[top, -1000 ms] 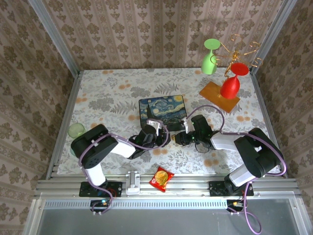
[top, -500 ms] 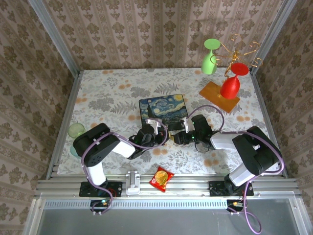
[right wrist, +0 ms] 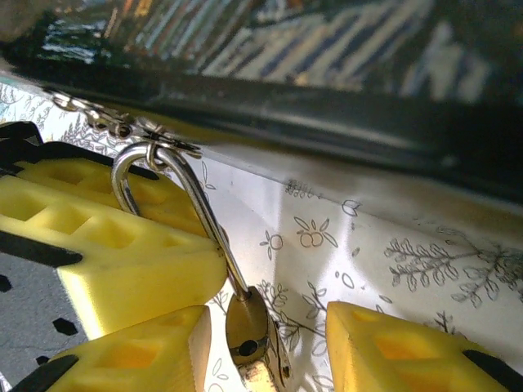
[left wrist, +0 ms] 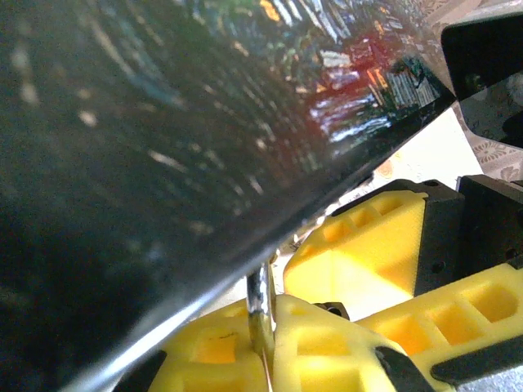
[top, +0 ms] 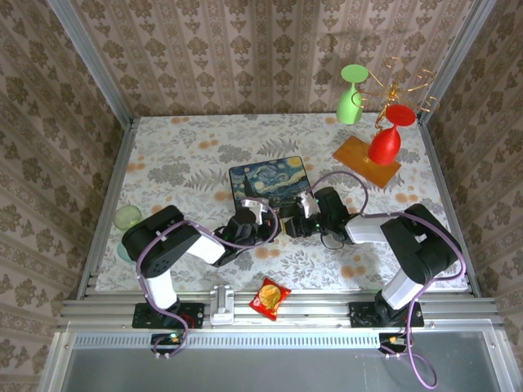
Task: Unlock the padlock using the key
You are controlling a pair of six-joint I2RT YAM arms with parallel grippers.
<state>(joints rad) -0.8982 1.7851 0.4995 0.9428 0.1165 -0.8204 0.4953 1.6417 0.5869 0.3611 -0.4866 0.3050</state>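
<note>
The padlock [right wrist: 252,327] hangs by its silver shackle [right wrist: 176,192] from the hasp on the front edge of the Starry Night box [top: 270,181]. Its brass body points down toward the floral tabletop. My left gripper [left wrist: 265,314] is shut on the shackle, with its yellow fingers [right wrist: 122,245] pinching the bar just below the box edge. My right gripper [right wrist: 270,327] stands open around the padlock body, which lies closer to its left finger [right wrist: 139,355] than to its right finger [right wrist: 409,347]. From above, both grippers [top: 263,226] [top: 288,225] meet at the box's near side. I cannot make out the key.
A green glass [top: 351,94] and a red glass [top: 384,140] hang on a gold wire rack over a wooden board [top: 359,157] at the back right. A green cup [top: 128,217] sits at the left edge. A snack packet [top: 269,296] lies on the near rail.
My left gripper has closed on the shackle. My right gripper has opened and slid left toward the box. The box has shifted slightly left.
</note>
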